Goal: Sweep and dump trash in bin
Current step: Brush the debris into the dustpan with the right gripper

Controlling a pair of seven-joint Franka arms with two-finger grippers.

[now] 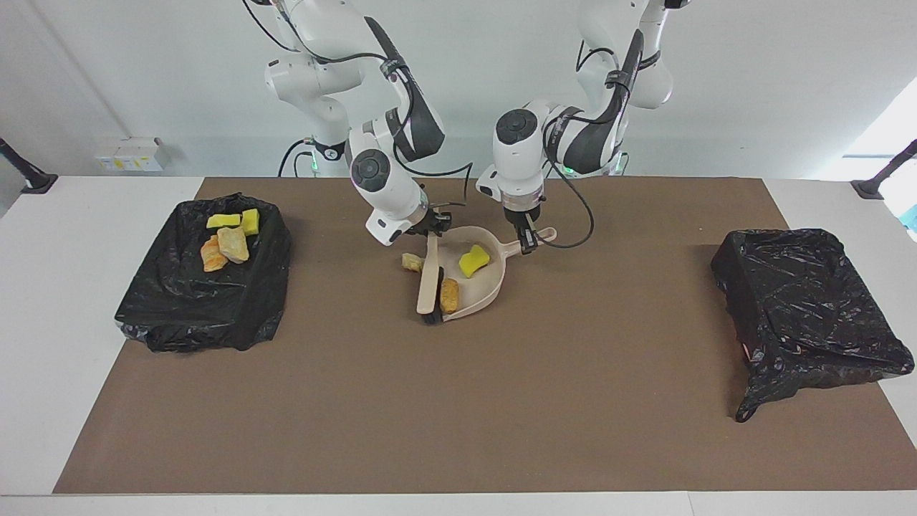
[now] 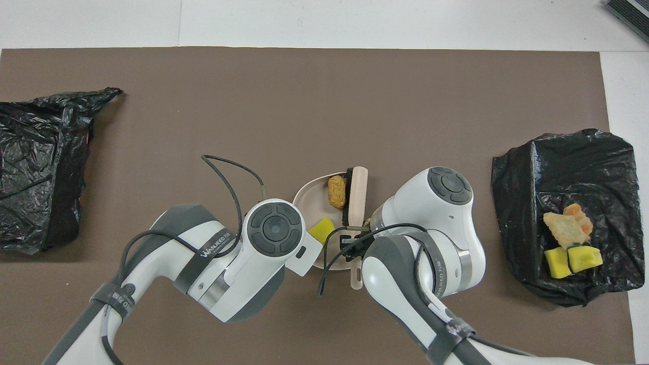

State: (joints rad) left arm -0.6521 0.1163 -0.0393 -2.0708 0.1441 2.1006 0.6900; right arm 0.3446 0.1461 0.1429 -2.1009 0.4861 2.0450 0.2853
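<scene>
Biggest risk I see: one tan chunk sits on the mat outside the dustpan, on the wrong side of the brush, so the next stroke could shove it away instead of in. The pan already holds a yellow sponge piece and a brown lump; tilt it early and they roll out.

The right gripper is clamped on the brush handle at frame centre, and the left gripper is pinching the dustpan handle.

Four pieces already lie in the black-bagged bin at frame left. Another bagged bin sits at frame right. Nothing blocks the path to either bin.
</scene>
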